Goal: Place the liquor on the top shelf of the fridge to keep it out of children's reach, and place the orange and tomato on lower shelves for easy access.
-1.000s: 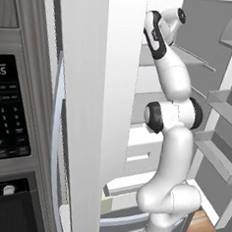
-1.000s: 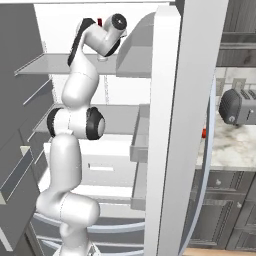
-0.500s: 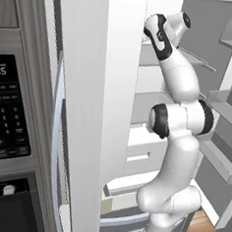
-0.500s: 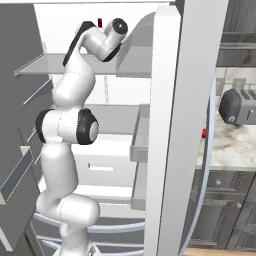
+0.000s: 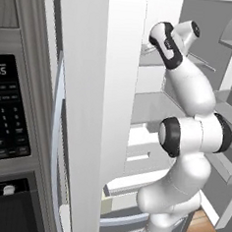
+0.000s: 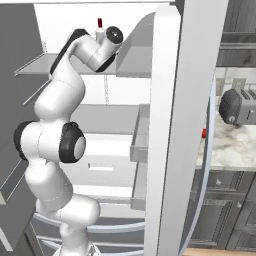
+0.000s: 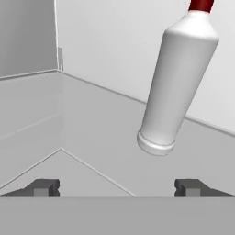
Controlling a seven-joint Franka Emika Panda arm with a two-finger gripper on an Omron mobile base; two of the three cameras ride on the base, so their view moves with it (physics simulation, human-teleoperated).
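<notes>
The liquor (image 7: 176, 82), a white bottle with a red cap, stands upright on the grey top shelf (image 7: 92, 133) of the fridge (image 6: 172, 125). My gripper (image 7: 117, 188) is open just short of the bottle, and nothing is between its fingertips (image 7: 46, 187). From the right base view, the liquor's red cap (image 6: 100, 23) shows behind my hand above the top shelf (image 6: 37, 65). A red sliver of the tomato (image 6: 204, 132) peeks past the fridge door's edge on the counter. The orange is out of view. White lower shelves (image 6: 102, 150) lie below.
The open fridge door (image 5: 84, 110) stands close on the arm's left, with a black microwave (image 5: 7, 109) beyond it. A silver toaster (image 6: 239, 106) sits on the marble counter (image 6: 235, 147) to the right. Grey door bins (image 6: 140, 145) jut beside the arm.
The arm's elbow has dropped and swung outward while the hand stays at the top shelf. The bottle stands still, and the gripper remains open.
</notes>
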